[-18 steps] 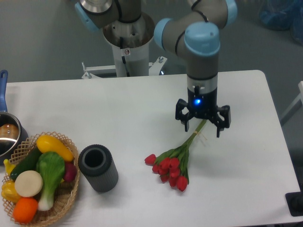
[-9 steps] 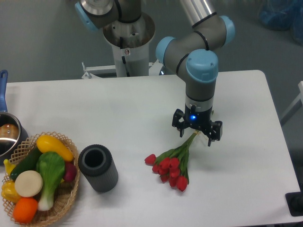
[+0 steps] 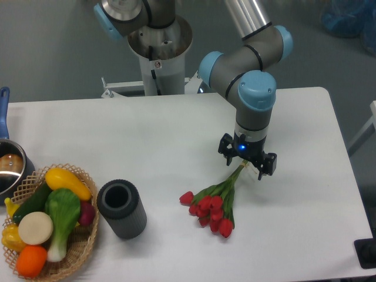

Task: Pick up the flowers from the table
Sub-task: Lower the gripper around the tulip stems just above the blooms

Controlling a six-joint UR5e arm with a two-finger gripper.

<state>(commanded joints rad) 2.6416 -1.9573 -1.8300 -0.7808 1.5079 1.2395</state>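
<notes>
Since the earlier frames the arm has dropped lower and drifted slightly right, so the gripper now still hovers above the stem end of the flowers, its blue light showing on the near face. Its two fingers hang above the thin green stems, with a visible gap between them; they look spread rather than clamped (neither finger touches the stems).

The flowers lie flat on the table, right of centre and toward the near edge. Red buds cluster at the near-left end, and the stems run up and to the right to the gripper. They have not shifted from where they lay a second ago.

Left of the bunch, well apart from it, a dark ribbed cylinder stands upright with its opening up. Further left, at the near-left corner, a wicker basket holds toy fruit and vegetables. A metal pot with a blue handle shows at the left edge.
</notes>
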